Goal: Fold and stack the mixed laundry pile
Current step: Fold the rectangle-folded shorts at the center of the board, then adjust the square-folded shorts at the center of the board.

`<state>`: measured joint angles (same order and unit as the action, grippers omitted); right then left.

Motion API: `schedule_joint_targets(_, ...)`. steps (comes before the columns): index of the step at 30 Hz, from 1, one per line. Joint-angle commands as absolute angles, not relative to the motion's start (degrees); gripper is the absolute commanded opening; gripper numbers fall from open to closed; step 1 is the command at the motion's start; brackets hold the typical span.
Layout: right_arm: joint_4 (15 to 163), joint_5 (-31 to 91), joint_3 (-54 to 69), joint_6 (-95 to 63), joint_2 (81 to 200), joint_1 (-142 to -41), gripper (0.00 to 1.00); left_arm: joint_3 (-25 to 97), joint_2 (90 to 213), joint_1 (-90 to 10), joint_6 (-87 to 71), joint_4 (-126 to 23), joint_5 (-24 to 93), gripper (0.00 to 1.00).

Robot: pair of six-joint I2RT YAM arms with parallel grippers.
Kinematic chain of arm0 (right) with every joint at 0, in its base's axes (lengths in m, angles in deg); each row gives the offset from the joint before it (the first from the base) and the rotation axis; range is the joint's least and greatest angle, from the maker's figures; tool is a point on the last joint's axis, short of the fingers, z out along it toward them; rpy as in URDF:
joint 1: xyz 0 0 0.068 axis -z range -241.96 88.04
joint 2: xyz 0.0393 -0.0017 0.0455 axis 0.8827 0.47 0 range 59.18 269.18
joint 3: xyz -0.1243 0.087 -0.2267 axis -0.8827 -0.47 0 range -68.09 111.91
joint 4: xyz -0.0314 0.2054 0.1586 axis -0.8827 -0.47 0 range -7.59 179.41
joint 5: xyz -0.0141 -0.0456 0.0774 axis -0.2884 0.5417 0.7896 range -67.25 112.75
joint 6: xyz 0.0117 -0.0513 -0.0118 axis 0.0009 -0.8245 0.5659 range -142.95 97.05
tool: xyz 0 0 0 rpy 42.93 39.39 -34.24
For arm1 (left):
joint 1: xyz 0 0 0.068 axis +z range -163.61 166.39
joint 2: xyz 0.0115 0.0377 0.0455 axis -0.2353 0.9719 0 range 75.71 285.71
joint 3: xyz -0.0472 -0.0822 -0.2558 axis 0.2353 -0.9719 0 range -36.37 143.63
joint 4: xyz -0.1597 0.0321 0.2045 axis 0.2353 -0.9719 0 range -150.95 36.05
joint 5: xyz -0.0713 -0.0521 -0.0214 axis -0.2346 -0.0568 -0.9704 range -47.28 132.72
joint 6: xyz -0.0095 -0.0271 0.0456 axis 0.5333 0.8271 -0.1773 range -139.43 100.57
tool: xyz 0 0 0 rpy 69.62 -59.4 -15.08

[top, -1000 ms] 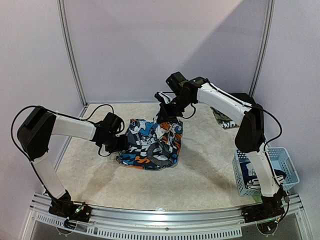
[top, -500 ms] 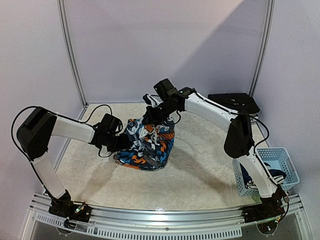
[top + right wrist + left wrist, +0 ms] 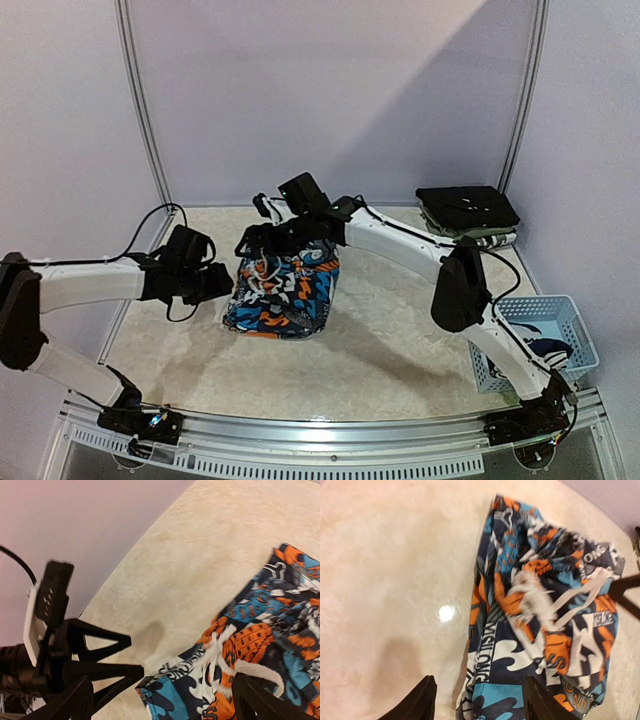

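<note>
On the mottled beige tabletop (image 3: 400, 340), ringed by plain lilac walls (image 3: 330, 90), the cartoon-print garment (image 3: 283, 290) lies folded left of centre; left gripper (image 3: 218, 285) gapes at its left edge; right gripper (image 3: 250, 242) hovers wide above its far corner.

The cartoon-print garment (image 3: 282, 292) is soft, matt, creased cloth with woven white drawstrings (image 3: 585, 597). The table (image 3: 400, 350) beneath the garment is smooth, cream, marbled and faintly glossy, catching a lamp glint just beside the garment. Well right of the garment, the basket (image 3: 540, 301) is pale blue lattice plastic
</note>
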<state>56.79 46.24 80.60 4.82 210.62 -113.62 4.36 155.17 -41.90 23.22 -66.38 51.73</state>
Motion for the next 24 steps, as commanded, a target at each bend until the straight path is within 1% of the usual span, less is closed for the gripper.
schedule_joint_targets(1, 58.3, 50.1, 84.4, 1.4, 208.8, -115.2, 0.99, 4.0, 145.3, -40.8, 21.3, -74.4, 65.1, 0.61)
schedule_joint_targets(3, 56.7, 50.6, 83.0, 0.3, 205.7, -113.3, 0.99, 4.1, 143.2, -40.5, 19.3, -75.0, 66.5, 0.62)
schedule_joint_targets(5, 56.5, 53.8, 79.9, 0.8, 201.6, -110.9, 0.99, 5.1, 143.6, -40.2, 16.6, -74.8, 65.6, 0.62)
schedule_joint_targets(8, 55.7, 56.3, 73.4, 0.0, 195.3, -107.7, 0.99, 7.8, 147.6, -39.7, 11.3, -71.0, 57.6, 0.65)
schedule_joint_targets(10, 56.3, 55.2, 66.9, -4.2, 191.7, -106.2, 0.99, 10.9, 152.1, -39.6, 10.1, -69.5, 52.2, 0.67)
schedule_joint_targets(12, 59.4, 55.8, 57.7, -9.2, 187.2, -104.6, 0.99, 13.9, 156.2, -39.3, 10.1, -67.8, 47.9, 0.68)
schedule_joint_targets(14, 64.8, 60.6, 47.2, -11.2, 183.1, -102.1, 0.99, 17.9, 161.2, -37.7, 11.8, -68.2, 43.6, 0.68)
schedule_joint_targets(15, 66.8, 62.9, 44.3, -10.4, 182.3, -100.9, 0.99, 19.4, 163.6, -36.9, 12.6, -68.5, 41.2, 0.68)
schedule_joint_targets(16, 67.7, 65.4, 42.6, -8.8, 181.9, -99.9, 0.98, 20.6, 165.7, -36.3, 13.6, -68.7, 39.2, 0.68)
schedule_joint_targets(17, 67.5, 67.7, 42.0, -8.3, 181.9, -99.1, 0.93, 21.3, 167.3, -35.7, 15.2, -68.7, 37.2, 0.68)
schedule_joint_targets(18, 66.1, 68.6, 41.8, -8.4, 182.4, -98.7, 0.90, 21.3, 168.8, -35.0, 17.1, -67.5, 35.2, 0.67)
schedule_joint_targets(21, 61.8, 66.4, 39.9, -12.8, 182.2, -98.6, 0.89, 18.7, 171.8, -32.6, 24.9, -60.0, 28.5, 0.66)
schedule_joint_targets(24, 61.2, 65.0, 37.2, -15.0, 181.0, -98.6, 0.88, 18.3, 173.6, -32.4, 28.0, -58.8, 27.5, 0.64)
